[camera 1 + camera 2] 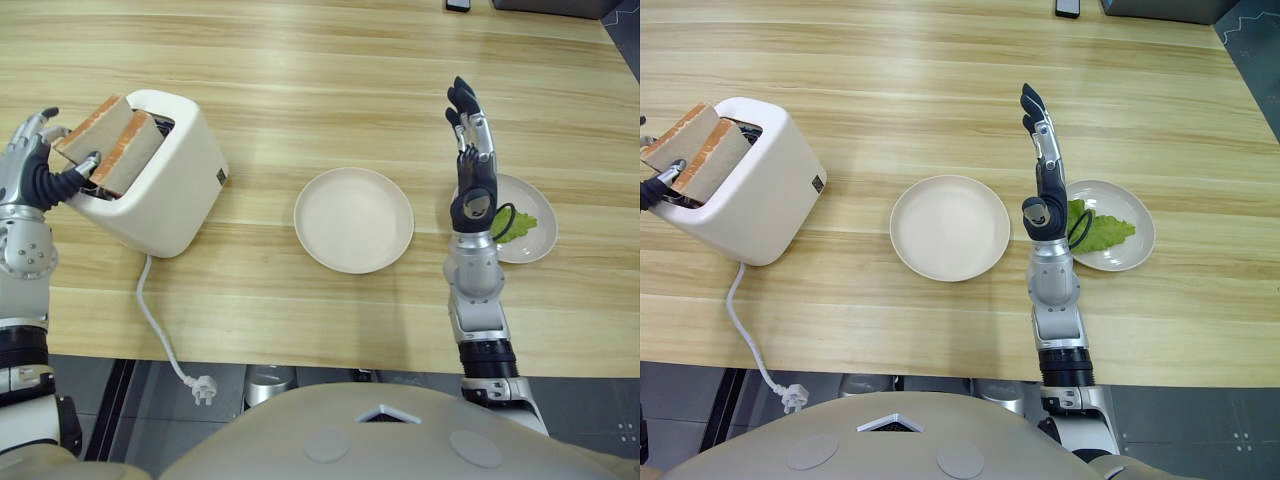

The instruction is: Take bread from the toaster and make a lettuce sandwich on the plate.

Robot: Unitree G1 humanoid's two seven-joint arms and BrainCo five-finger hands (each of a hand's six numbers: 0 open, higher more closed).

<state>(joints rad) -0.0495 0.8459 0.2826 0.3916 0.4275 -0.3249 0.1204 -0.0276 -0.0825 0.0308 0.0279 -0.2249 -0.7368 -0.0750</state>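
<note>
The left hand (42,168) is closing on the outer bread slice (93,127). Its fingers are wrapping the slice's far face and its thumb is pressing in from the gap between the two slices, so it is pinching that slice. The slice is sticking well up out of the toaster (175,195), with the second slice (131,155) sitting just beside it in the other slot. The toaster is standing at the left end of the counter (300,70), and its power cord (150,315) is trailing unplugged over the near edge.

The right hand (472,165) is hanging with its fingers stretched out straight and holding nothing. It is hovering over the near-left rim of the small plate (547,215), where the lettuce (522,224) is lying. Between the toaster and that hand, the empty plate (353,220) is waiting, apart from both.

The step in hand looks like the first one: drawing a slice out of the toaster. Nothing is lying on the empty plate yet. The next move calls for lifting the pinched slice straight up along its slot, so that it is not dragging the toaster or the neighbouring slice. The slice would then need carrying right and laying flat on the empty plate.
</note>
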